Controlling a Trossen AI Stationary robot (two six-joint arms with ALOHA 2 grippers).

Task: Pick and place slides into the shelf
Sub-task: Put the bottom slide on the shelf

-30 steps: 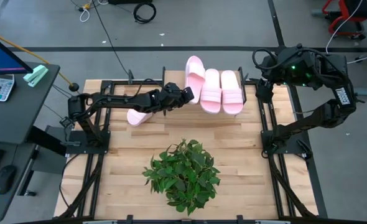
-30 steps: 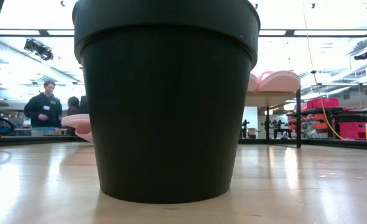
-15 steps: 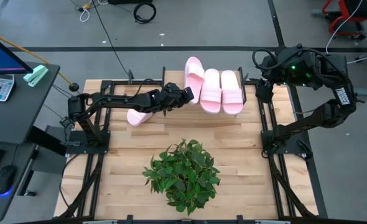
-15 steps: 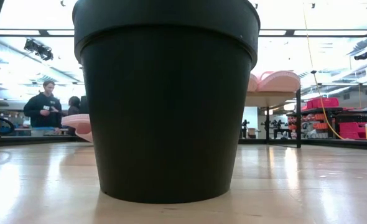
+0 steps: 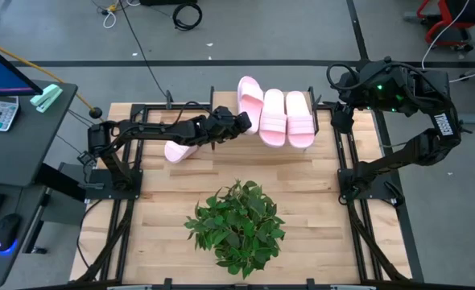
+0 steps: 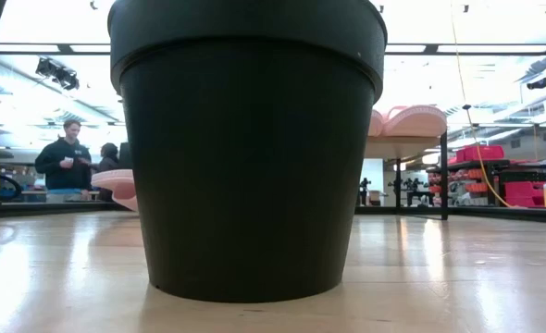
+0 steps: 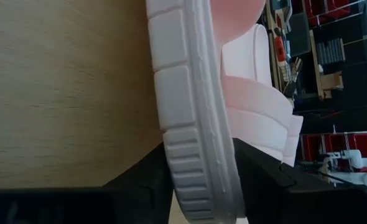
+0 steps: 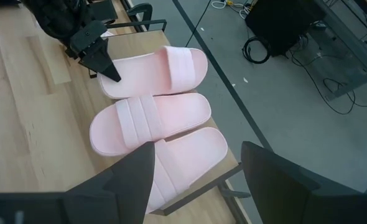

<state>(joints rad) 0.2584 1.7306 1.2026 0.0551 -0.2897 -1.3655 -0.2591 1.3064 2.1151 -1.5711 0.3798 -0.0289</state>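
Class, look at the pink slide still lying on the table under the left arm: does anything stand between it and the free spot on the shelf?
Only the left arm itself crosses above the fourth slide. The shelf holds three slides; the left gripper is at the leftmost one, beside the remaining room.

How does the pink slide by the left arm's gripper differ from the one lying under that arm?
The slide at the left gripper lies on the shelf, slanted beside two others; the slide under the arm lies on the table, not yet placed. The first shows only in part from above; the arm also covers part of the second. Both are pale pink.
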